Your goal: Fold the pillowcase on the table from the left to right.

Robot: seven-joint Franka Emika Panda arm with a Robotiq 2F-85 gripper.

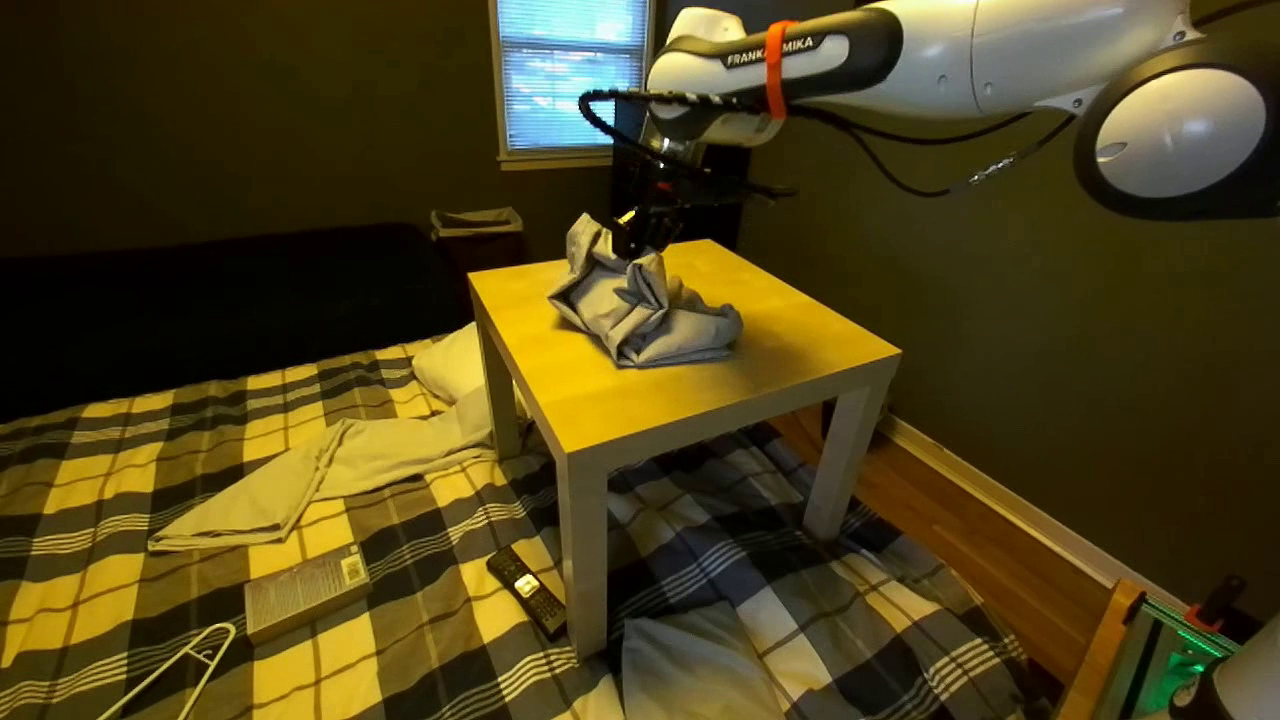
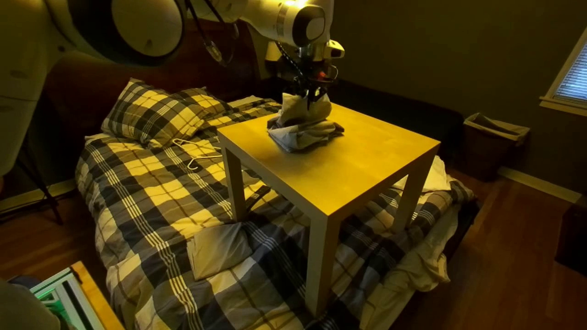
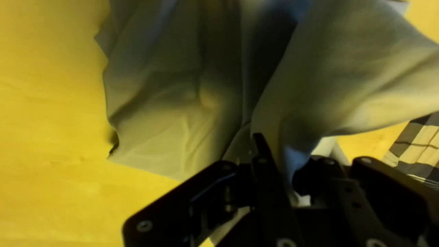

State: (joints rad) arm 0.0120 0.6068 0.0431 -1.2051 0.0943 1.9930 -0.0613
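One bed [image 2: 160,192], one table [image 2: 376,151], one pinched pillowcase [image 1: 625,310]

The plaid-covered bed spreads beneath the table, which stands upright on it. On the table sits the gray pillowcase — crumpled, one part raised. Just above the table, the claw [image 1: 643,240] pinches a bunched bit of that pillowcase. Beside the table, on the bed — a dark remote [image 1: 527,592].

The pillowcase [image 1: 632,312] is set on the tabletop [image 1: 795,335], part of it held in the gripper [image 3: 286,161] above. In an exterior view, a remote [image 1: 527,592] is seen on the bed [image 1: 425,615], just left of the tabletop's near leg [image 1: 583,560]; a box [image 1: 307,595] is placed farther left, with cloth [image 1: 365,460] spread behind it; a second cloth [image 1: 695,665] is laid right of that leg; a bin [image 1: 482,248] is seen beyond the tabletop's left corner.
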